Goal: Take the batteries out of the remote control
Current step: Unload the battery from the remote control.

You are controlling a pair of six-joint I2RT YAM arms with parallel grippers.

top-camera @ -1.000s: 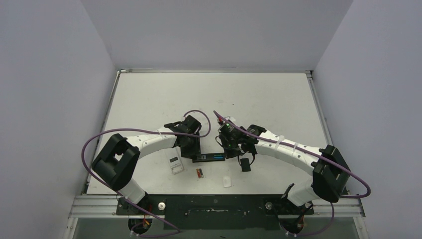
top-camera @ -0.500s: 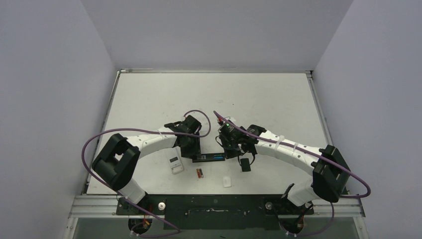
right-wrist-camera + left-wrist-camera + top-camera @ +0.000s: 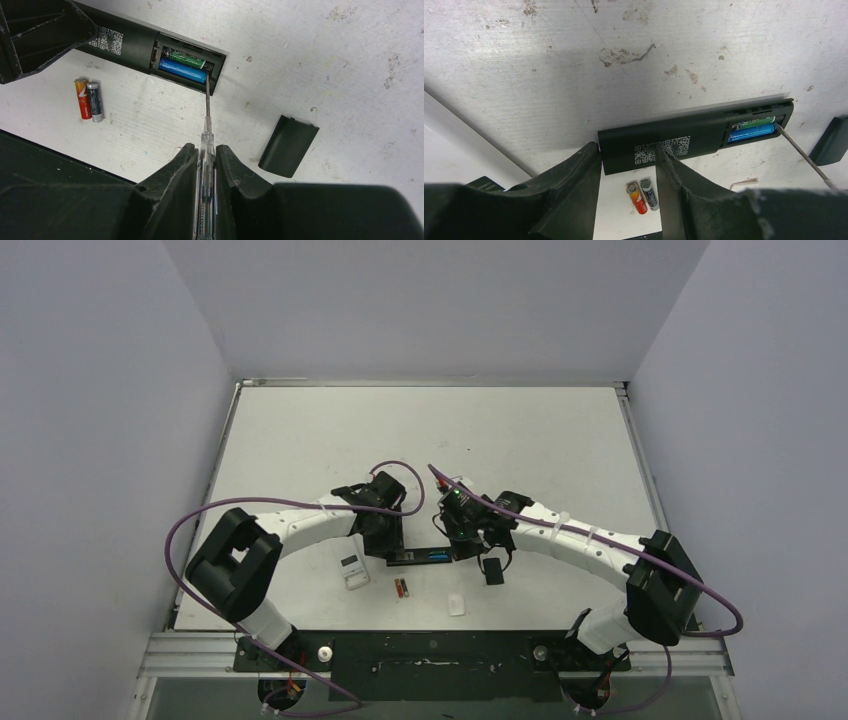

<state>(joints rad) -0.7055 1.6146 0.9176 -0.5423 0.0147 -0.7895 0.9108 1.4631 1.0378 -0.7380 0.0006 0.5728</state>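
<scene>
Nearest the arm bases lie a small white plastic piece [image 3: 456, 605] and two loose batteries side by side, one orange-red [image 3: 82, 98] and one dark grey [image 3: 95, 101], with a white remote [image 3: 353, 570] to their left. Beyond them are the black battery cover [image 3: 288, 145] and the black remote control [image 3: 130, 40], lying face down on the table [image 3: 430, 440]. A blue battery [image 3: 182, 71] and a green battery [image 3: 187, 57] sit in its open compartment. The right gripper [image 3: 204, 150] is clamped on a screwdriver [image 3: 207, 107] whose tip is at the compartment's end. The left gripper [image 3: 628, 150] has its fingers spread over the remote's other end.
</scene>
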